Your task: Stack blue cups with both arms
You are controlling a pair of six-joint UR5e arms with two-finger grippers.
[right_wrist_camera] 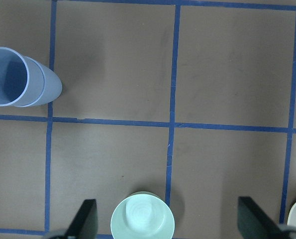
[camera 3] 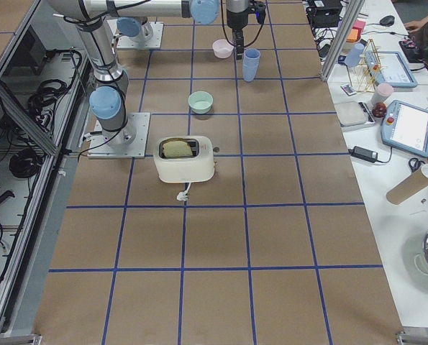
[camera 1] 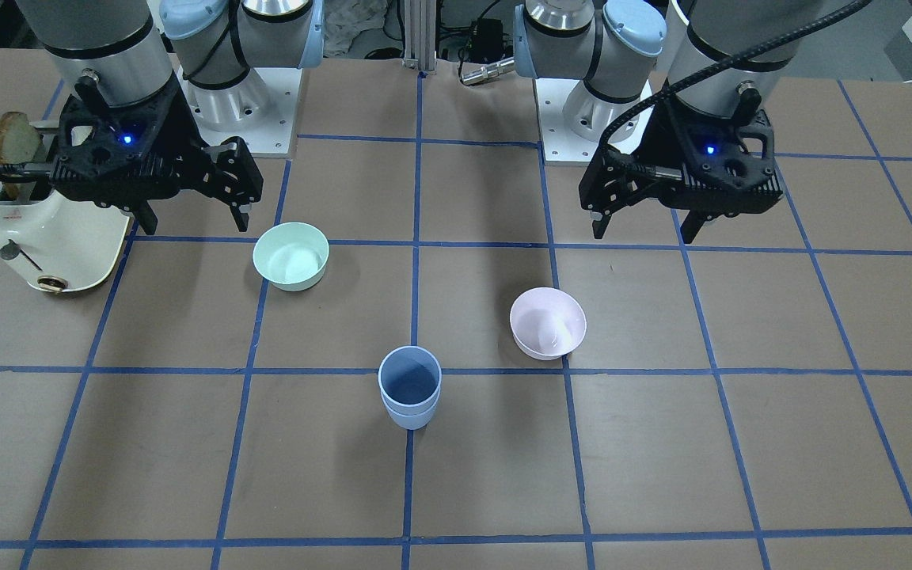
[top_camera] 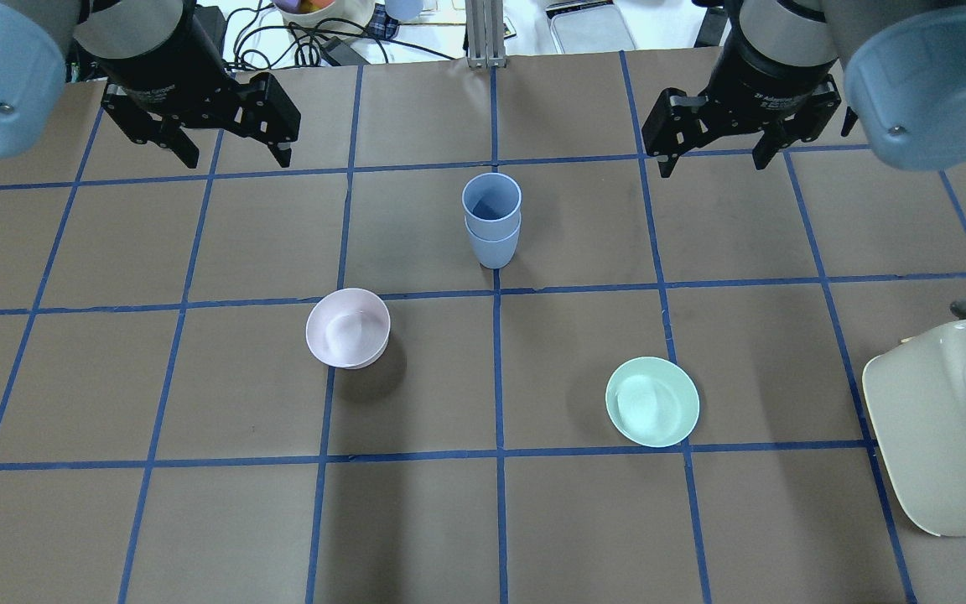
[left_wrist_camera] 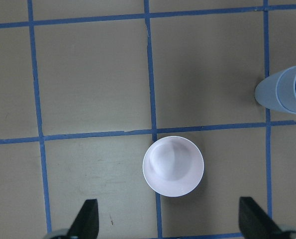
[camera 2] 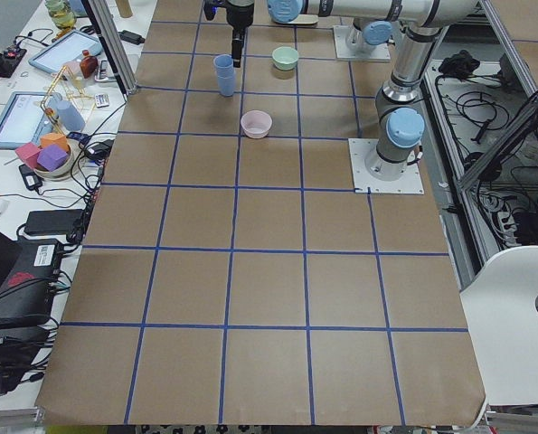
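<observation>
The two blue cups stand nested, one inside the other, upright at the table's middle on a tape line; the stack also shows in the overhead view, the left wrist view and the right wrist view. My left gripper is open and empty, held above the table to the stack's left and well apart from it. My right gripper is open and empty, held above the table to the stack's right. Neither gripper touches anything.
A pale pink bowl sits on the left arm's side, below the left wrist camera. A mint-green bowl sits on the right arm's side. A cream toaster with a bread slice stands at the right edge.
</observation>
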